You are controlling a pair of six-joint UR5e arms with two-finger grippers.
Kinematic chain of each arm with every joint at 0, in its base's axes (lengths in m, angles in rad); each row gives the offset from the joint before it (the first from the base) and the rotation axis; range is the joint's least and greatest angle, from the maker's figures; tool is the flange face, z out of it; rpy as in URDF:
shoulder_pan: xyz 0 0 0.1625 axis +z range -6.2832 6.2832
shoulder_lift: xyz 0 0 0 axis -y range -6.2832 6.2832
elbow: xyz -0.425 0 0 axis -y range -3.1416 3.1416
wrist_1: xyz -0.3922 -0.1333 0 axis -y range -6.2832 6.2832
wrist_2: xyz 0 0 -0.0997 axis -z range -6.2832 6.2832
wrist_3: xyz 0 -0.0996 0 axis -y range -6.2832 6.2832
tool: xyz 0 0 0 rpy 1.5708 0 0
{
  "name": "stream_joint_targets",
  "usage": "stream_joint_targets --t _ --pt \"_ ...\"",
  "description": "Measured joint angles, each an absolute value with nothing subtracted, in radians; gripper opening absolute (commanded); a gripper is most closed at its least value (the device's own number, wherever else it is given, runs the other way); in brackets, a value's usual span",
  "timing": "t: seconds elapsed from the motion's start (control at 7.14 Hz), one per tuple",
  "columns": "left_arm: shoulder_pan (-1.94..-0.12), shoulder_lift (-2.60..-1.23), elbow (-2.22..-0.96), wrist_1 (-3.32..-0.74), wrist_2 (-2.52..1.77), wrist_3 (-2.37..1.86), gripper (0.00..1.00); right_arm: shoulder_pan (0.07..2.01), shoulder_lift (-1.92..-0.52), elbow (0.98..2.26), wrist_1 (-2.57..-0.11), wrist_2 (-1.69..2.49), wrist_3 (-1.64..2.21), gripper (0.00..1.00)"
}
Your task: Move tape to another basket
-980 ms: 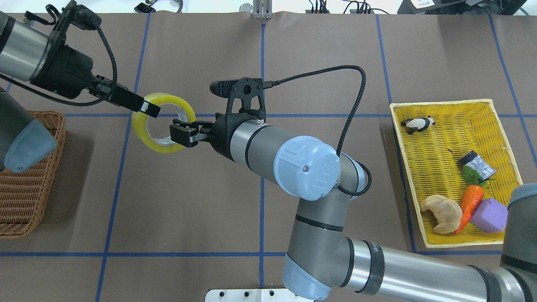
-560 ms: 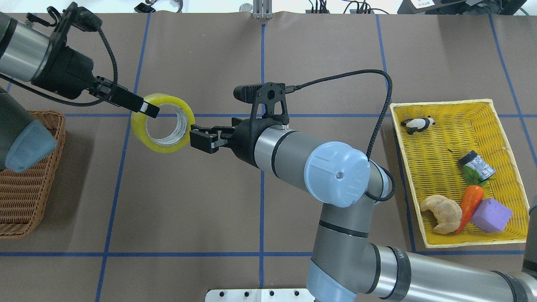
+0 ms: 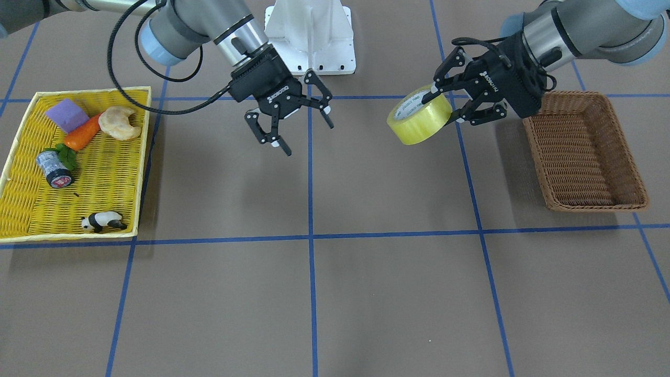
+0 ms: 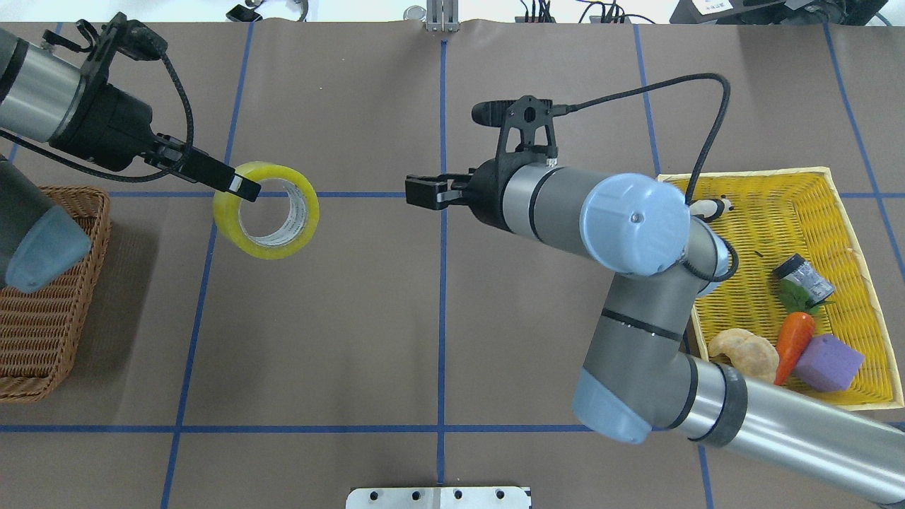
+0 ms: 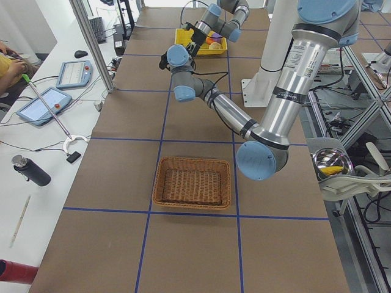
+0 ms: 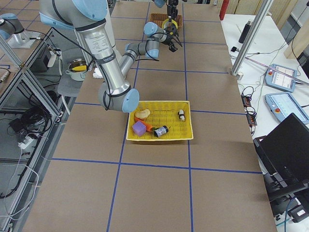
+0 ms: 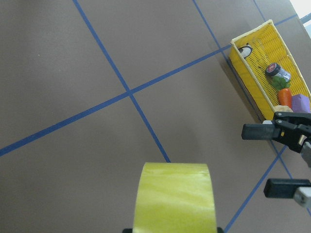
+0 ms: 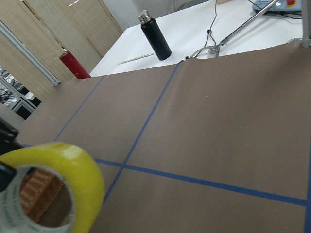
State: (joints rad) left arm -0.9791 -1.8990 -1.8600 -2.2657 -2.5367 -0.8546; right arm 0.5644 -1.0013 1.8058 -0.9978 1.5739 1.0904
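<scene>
The yellow-green tape [image 4: 228, 220] hangs in the air over the table, left of centre. My left gripper [image 4: 244, 187] is shut on its wall, one finger inside the core and one outside. The tape also shows in the front view [image 3: 419, 123], the left wrist view [image 7: 175, 196] and the right wrist view [image 8: 73, 165]. The brown wicker basket [image 4: 49, 311] sits empty at the left edge, beside the left gripper [image 3: 442, 107] in the front view [image 3: 581, 152]. My right gripper [image 4: 421, 192] is open and empty near the table's middle, apart from the tape; it also shows in the front view [image 3: 298, 125].
A flat yellow tray [image 4: 742, 180] at the right holds a toy panda [image 4: 707, 207], a croissant [image 4: 742, 350], a carrot [image 4: 792, 339], a purple block [image 4: 828, 362] and a small jar [image 4: 802, 277]. The right arm's elbow [image 4: 629, 226] overhangs the tray's near-left part.
My right gripper has drawn back to the right, open. The tape stays in my left gripper and has shifted slightly left.
</scene>
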Motion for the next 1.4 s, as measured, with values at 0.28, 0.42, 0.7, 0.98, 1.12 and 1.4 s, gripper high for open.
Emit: stream_joint_targets --t 0.28,0.42,0.7,0.98,1.12,1.4 --pt "-1.006 -1.859 -1.862 -2.27 -2.536 -0.851 0.0 0.743 -1.007 1.797 -1.229 1.757 1.032 1.0" --pt "-1.039 -1.833 -1.862 -2.275 -2.537 -0.85 0.0 0.828 -1.011 1.784 -1.334 1.848 0.936 1.0" --pt "-1.13 -1.753 -1.86 -2.279 -2.546 -0.847 0.0 0.973 -1.044 1.73 -1.452 1.998 0.71 1.0" --pt "-1.242 -1.665 -1.84 -2.293 -2.604 -0.843 0.0 1.084 -1.118 1.691 -1.479 2.099 0.525 1.0" --pt "-1.306 -1.626 -1.792 -2.336 -2.662 -0.843 0.0 1.143 -1.165 1.684 -1.498 2.14 0.412 1.0" --pt "-1.41 -1.588 -1.586 -2.518 -2.761 -0.844 0.0 1.255 -1.232 1.68 -1.594 2.191 0.175 1.0"
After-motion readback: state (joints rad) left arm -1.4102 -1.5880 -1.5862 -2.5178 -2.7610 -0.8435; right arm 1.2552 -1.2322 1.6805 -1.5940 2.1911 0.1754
